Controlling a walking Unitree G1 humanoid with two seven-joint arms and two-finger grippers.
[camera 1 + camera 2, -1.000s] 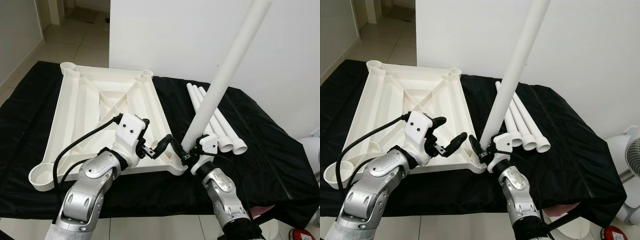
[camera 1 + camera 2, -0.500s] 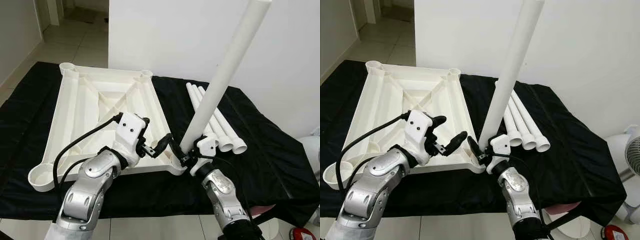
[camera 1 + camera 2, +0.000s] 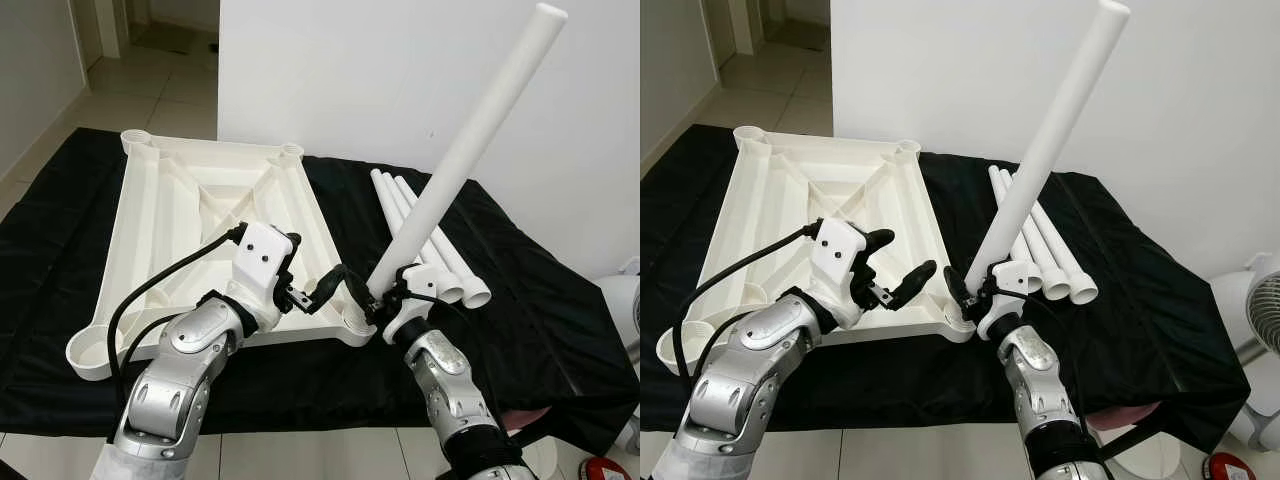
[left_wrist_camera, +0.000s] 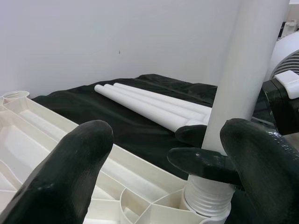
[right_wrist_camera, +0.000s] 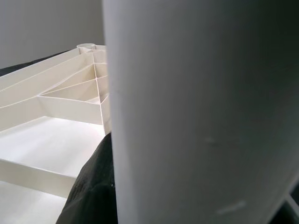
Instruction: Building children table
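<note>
Left eye view, tabletop (image 3: 160,240): inverted on black cloth (image 3: 560,330).
Leg (image 3: 460,165): tilted, threaded end at near-right socket (image 3: 355,325); risk of cross-threading.
Right gripper (image 3: 378,300): clamps leg base.
Left gripper (image 3: 312,296): open, empty, beside socket.
Spare legs (image 3: 430,235): lying right.

The white table leg (image 3: 462,160) held by the right gripper (image 3: 385,302) now leans further to the robot's right, its top end lower, its threaded foot still at the tabletop's corner socket (image 3: 357,325).
</note>
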